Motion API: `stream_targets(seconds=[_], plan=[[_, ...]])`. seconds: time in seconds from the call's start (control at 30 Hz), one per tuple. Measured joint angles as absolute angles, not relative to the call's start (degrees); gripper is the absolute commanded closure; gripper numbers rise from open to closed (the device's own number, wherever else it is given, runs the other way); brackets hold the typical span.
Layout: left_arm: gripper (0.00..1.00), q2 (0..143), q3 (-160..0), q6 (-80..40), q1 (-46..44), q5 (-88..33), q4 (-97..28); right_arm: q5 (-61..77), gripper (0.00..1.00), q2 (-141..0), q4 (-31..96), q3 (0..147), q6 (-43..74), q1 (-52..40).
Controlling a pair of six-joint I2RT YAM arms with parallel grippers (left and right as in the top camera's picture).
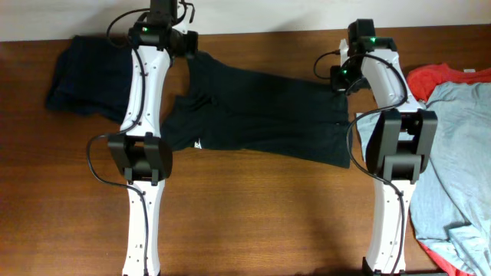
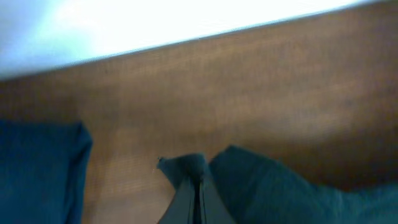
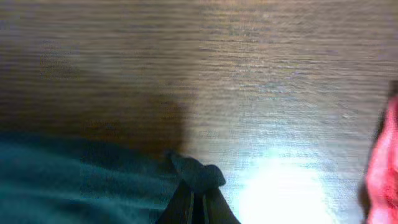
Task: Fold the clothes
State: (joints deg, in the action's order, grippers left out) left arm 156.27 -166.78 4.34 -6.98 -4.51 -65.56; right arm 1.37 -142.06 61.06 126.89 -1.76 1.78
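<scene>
Black T-shirt (image 1: 261,115) lies spread on the table (image 1: 253,215) between both arms, its far corners clamped in the closed left gripper (image 2: 199,183) and closed right gripper (image 3: 198,193), so folding looks barely begun, and the blue-grey shirt (image 1: 460,176) beyond the right gripper waits unfolded.

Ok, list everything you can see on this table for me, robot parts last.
black T-shirt: one, black with a small white label, spread across the centre
navy T-shirt: one, dark navy, bunched at far left
blue-grey T-shirt: one, light blue-grey, right edge
red-orange T-shirt: one, red-orange, far right, partly under the blue-grey one
table: one, brown wood
left claw: one, dark, shut on the black T-shirt
right claw: one, dark, shut on the black T-shirt
</scene>
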Motion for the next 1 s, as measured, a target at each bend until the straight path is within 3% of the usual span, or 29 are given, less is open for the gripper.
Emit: stream_targets(seconds=[0.33, 1.0], plan=[[1.00, 156.27, -169.71, 4.97, -6.98, -4.51, -79.37, 1.48, 0.96, -135.66, 68.62, 126.89, -1.74, -0.27], [1.00, 156.27, -178.80, 4.67, -6.98, -2.96, -95.42, 4.78, 0.96, -130.10, 83.00, 126.89, -1.74, -0.84]])
